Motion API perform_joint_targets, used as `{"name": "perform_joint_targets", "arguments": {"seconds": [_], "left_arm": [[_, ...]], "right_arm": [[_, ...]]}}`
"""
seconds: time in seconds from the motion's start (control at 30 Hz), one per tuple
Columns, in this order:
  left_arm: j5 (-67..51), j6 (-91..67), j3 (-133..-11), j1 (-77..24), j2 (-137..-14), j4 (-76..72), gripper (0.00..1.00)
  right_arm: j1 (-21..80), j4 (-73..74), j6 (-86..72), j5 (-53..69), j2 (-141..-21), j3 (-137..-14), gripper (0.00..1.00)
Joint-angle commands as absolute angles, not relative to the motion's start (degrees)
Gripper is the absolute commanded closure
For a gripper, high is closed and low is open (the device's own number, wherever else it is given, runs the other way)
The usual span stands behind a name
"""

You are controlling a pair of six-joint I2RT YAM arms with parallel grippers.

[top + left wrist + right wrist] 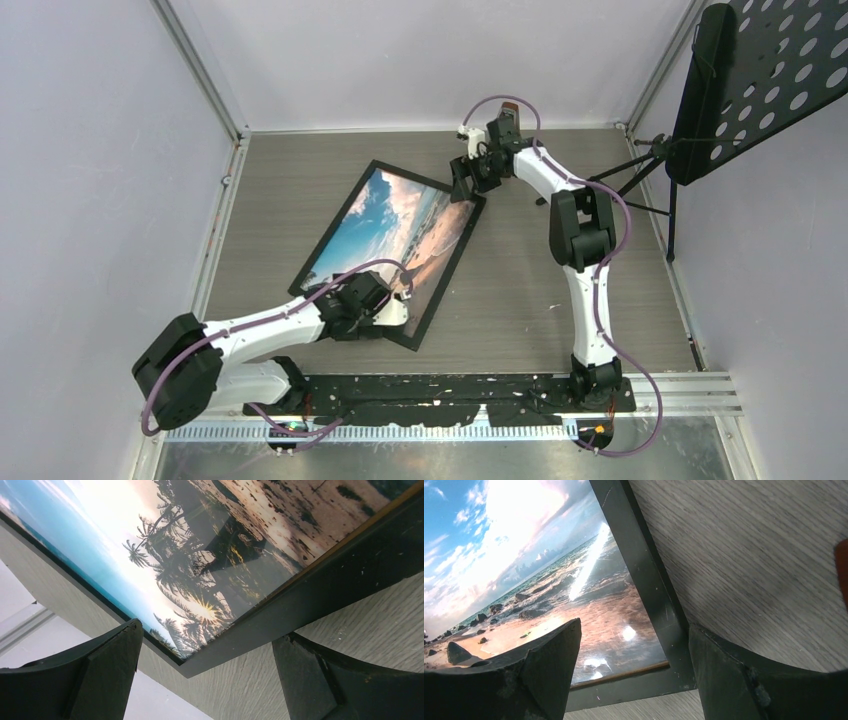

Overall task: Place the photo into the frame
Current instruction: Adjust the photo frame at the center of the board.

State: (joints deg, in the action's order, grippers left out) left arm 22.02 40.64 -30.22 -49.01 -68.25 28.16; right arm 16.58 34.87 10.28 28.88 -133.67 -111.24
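Observation:
The frame (447, 275) lies flat and slanted on the table with its black front face up. The beach photo (395, 225) shows inside it behind the pane. My left gripper (398, 305) hovers open over the frame's near corner. In the left wrist view the corner of the frame (325, 575) and the palms of the photo (165, 555) sit between the spread fingers of the gripper (210, 635). My right gripper (463, 185) is open above the far right corner. There the gripper (635, 627) straddles the frame (639, 555) and photo (524, 555). Neither gripper holds anything.
A black perforated music stand (760, 70) on tripod legs (650, 170) stands at the back right. White walls enclose the grey wood-grain table (560, 270). A black mounting rail (480, 385) runs along the near edge.

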Motion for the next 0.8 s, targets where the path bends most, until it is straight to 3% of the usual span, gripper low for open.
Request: {"name": "perform_joint_targets", "arguments": {"seconds": [0.0, 0.3, 0.77], "left_arm": [[25.27, 41.73, -29.34, -48.96, -67.38, 23.26, 0.00], [31.68, 41.54, -27.66, -47.75, -68.98, 18.46, 0.00], [23.94, 29.82, -36.93, -36.31, -73.12, 26.96, 0.00]], "right_arm": [[16.01, 39.22, 9.03, 30.69, -132.79, -108.93, 0.16], [13.80, 39.04, 11.53, 30.90, -122.87, -93.90, 0.18], [13.36, 33.97, 15.09, 28.62, -103.98, -70.28, 0.19]]}}
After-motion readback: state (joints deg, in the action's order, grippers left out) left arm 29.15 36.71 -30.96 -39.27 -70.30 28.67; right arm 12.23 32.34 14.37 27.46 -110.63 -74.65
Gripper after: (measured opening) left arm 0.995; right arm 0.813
